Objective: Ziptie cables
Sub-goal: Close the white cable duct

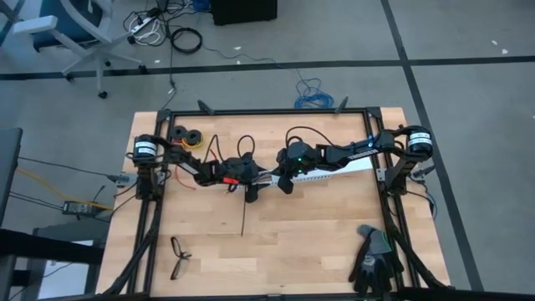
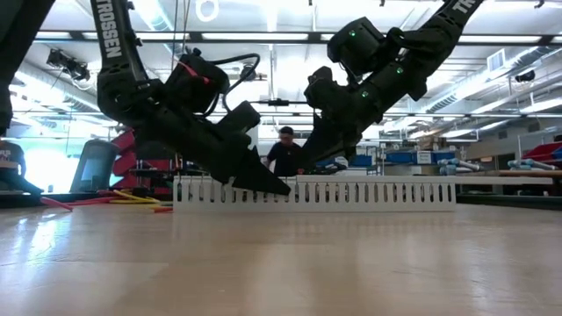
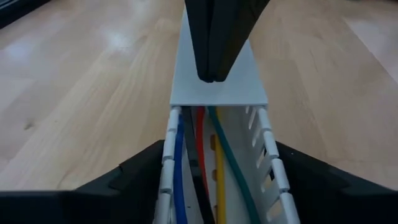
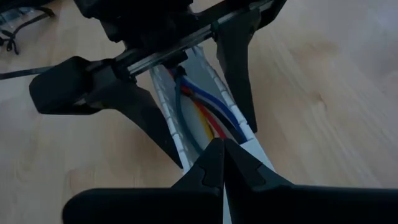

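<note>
Along the white slotted strip (image 3: 219, 74) at the middle of the table (image 1: 318, 242), my left gripper (image 4: 186, 146) stands spread, one finger on each side of the channel, against its walls. The cables (image 3: 211, 168), blue, red, yellow and green, lie inside the strip between those fingers. My right gripper (image 3: 212, 76) is pressed together, its tip resting on the strip's flat lid. A ziptie (image 1: 243, 216) lies on the table nearby.
</note>
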You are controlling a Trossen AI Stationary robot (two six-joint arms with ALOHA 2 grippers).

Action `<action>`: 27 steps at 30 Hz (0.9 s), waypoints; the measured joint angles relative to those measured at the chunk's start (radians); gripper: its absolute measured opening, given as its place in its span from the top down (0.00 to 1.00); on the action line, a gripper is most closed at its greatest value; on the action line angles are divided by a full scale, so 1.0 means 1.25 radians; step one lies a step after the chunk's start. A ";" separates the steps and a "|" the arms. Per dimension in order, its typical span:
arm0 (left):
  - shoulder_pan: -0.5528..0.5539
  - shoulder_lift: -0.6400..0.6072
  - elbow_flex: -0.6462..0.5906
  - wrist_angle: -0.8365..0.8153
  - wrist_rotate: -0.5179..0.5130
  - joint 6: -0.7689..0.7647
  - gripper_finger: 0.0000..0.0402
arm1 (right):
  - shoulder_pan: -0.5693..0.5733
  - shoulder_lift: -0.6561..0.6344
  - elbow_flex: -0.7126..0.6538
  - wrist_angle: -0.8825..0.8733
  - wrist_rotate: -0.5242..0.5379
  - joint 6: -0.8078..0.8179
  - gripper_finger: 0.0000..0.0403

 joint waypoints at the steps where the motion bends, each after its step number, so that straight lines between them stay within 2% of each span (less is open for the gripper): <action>1: 0.000 0.000 0.000 -0.003 0.000 0.000 0.31 | 0.000 0.000 0.000 0.001 0.000 -0.001 1.00; 4: 0.000 0.000 0.000 -0.005 -0.001 0.000 0.37 | 0.000 -0.017 0.000 -0.018 0.012 -0.004 1.00; 7: 0.000 0.000 0.000 -0.005 -0.001 0.001 0.42 | 0.006 -0.062 0.001 -0.087 0.074 -0.005 1.00; 10: 0.000 0.000 0.000 -0.005 -0.001 0.001 0.44 | 0.012 -0.123 0.001 -0.193 0.119 0.009 1.00; 16: 0.000 0.000 0.000 -0.006 -0.001 0.000 0.45 | 0.021 -0.196 -0.015 -0.420 0.133 0.101 1.00; 20: 0.000 0.000 -0.001 -0.002 -0.001 -0.002 0.44 | 0.021 -0.156 -0.042 -0.378 0.115 0.135 1.00; 27: 0.000 0.000 -0.002 0.003 -0.002 -0.003 0.44 | 0.008 0.001 -0.003 -0.103 -0.004 0.075 1.00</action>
